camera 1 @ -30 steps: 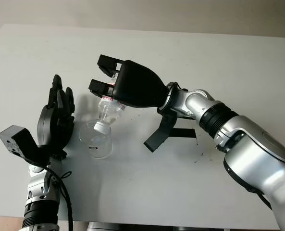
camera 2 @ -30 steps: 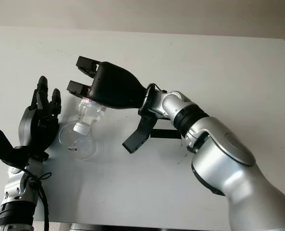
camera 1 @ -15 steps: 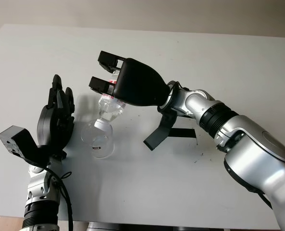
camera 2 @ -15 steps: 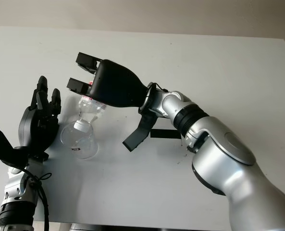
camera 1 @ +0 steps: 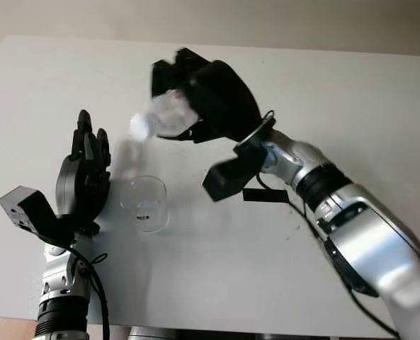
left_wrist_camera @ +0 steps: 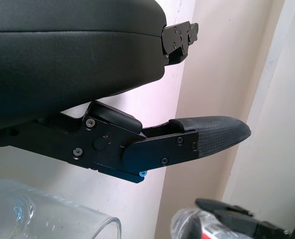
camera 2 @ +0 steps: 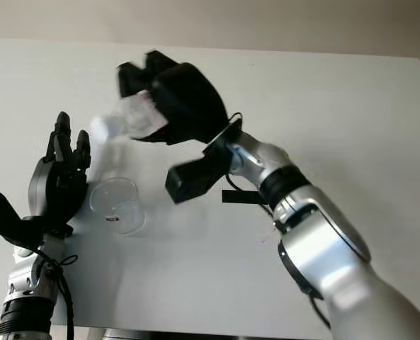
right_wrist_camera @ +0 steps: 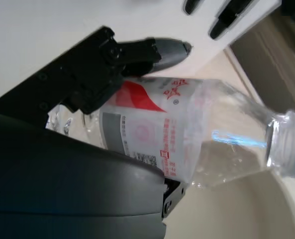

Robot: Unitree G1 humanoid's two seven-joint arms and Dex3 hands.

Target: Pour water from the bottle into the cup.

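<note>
A clear plastic bottle with a red and white label is held in the air, tilted nearly level, its white neck end pointing left. My right hand is shut on the bottle, up above the table's middle. A clear glass cup stands upright on the white table, below the bottle's neck and apart from it. My left hand is open, just left of the cup without touching it. The cup's rim lies close to the left hand's fingers.
A short black strip lies on the table right of the cup, under my right forearm. The right wrist's black camera mount hangs above it. The table's front edge runs close behind my left arm.
My right hand has lifted the bottle up and back from the cup and swung it from mouth-down toward level. The cup and my left hand have stayed put.
</note>
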